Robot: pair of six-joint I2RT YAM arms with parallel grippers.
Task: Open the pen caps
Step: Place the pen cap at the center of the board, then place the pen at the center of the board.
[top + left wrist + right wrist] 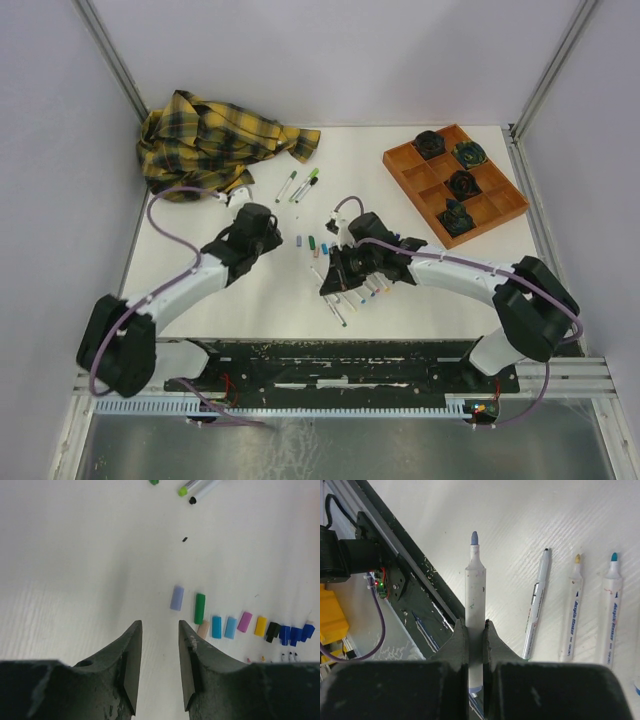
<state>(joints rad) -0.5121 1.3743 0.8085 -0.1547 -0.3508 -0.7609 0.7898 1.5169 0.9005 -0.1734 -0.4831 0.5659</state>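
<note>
My right hand (pixel 475 630) clamps an uncapped pen (pixel 474 580); my left hand (pixel 160 630) hangs apart, empty.
The caps (pixel 199 608) look light, slick; pinch mid-length.

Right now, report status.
Left fingers open, empty, near the loose caps. Right fingers shut on an uncapped pen. Nothing in the way.

The right pincer (pixel 475 626) hides the lower barrel of its pen (pixel 474 580).
</note>
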